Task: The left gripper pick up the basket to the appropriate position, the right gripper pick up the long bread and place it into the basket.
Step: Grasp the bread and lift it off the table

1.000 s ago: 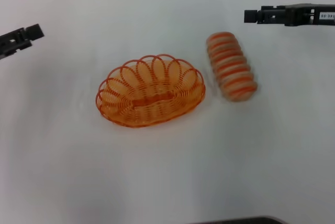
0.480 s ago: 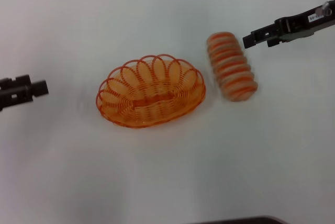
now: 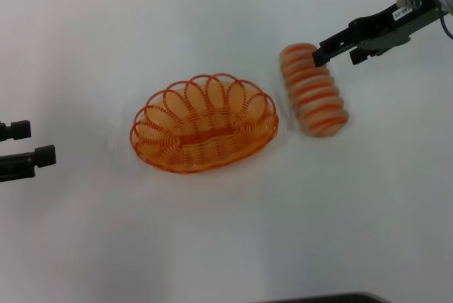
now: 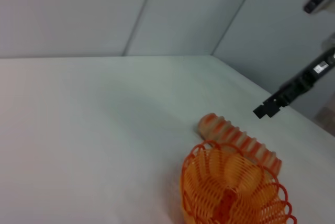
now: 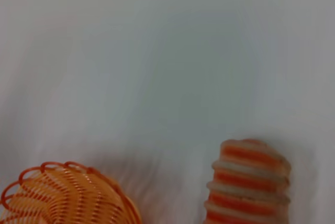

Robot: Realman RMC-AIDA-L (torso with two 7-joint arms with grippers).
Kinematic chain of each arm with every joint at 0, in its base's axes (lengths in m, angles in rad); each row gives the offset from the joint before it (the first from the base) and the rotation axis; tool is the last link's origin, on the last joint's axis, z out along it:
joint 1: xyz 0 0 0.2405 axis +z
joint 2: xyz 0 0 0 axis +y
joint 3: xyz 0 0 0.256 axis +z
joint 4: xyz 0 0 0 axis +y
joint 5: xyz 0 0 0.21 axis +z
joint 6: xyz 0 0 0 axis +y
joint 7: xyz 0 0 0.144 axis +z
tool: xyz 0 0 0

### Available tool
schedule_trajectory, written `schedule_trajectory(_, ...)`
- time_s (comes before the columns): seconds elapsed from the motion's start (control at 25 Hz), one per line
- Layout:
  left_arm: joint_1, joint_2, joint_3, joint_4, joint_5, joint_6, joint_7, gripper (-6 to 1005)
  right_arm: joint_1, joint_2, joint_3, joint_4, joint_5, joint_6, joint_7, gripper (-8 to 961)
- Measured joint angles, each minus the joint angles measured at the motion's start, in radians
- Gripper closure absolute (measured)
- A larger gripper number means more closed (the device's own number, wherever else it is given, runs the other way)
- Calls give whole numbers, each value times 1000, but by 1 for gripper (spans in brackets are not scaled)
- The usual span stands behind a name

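Between the two sets of jaws: the basket (image 3: 204,122) sits on the white counter (image 3: 226,232), empty, with nothing gripping it.
Left gripper (image 3: 34,144): at the counter's left edge, well apart from the basket; its jaws stand parted with a clear gap and hold nothing.
Right gripper (image 3: 324,51): reaching in from the far right, its tip just at the far end of the long bread (image 3: 313,89); the jaws are parted, and contact with the loaf cannot be told.
Long bread: lying on the counter just beside the basket, on the side toward the right jaws, apart from the rim, running lengthwise away from the robot.
Label: a small white tag on the right arm near its wrist; the print is too small to read.
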Motion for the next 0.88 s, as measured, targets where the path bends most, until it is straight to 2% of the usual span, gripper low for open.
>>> schedule_trajectory(0.4, 5, 1, 8, 31, 24, 30, 113, 110, 39, 15, -70, 18, -61, 37, 157, 21)
schedule_trajectory(0.88, 12, -13, 61, 20, 28, 58, 169, 109, 90, 16, -147, 157, -114, 153, 245, 22)
